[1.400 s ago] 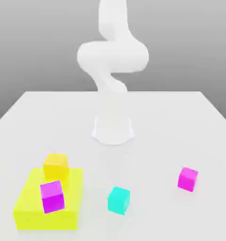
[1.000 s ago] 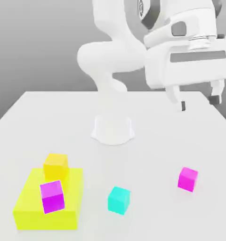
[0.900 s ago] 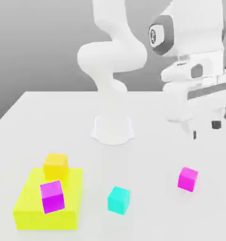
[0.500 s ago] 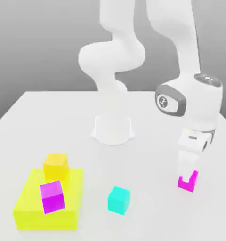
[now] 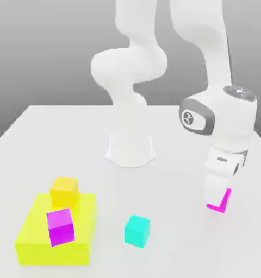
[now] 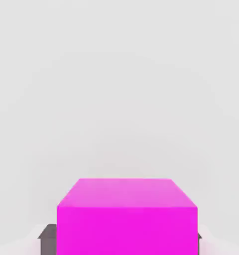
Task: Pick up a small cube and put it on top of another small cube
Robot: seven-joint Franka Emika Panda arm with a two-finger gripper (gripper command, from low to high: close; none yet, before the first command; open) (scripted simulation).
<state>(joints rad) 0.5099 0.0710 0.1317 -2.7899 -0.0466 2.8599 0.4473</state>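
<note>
A: How much is done?

B: The small magenta cube (image 5: 225, 202) at the exterior view's right is pinched by the white two-finger gripper (image 5: 218, 196), low over the white table (image 5: 176, 244).

A: What is left?

B: Carrying and stacking; the small cyan cube (image 5: 137, 231) is untouched.

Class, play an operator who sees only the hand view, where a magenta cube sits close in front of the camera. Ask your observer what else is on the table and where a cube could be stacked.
Operator: What else is on the table?
Observer: A cyan cube stands alone, toward the exterior view's left of your magenta cube.
Operator: Any other cubes?
Observer: A second magenta cube sits on a big yellow block at the exterior view's far left.
Operator: Anything else there?
Observer: A small yellow cube sits at that block's far edge.
Operator: Where is my gripper?
Observer: The gripper is down at the table, shut on your magenta cube.
</note>
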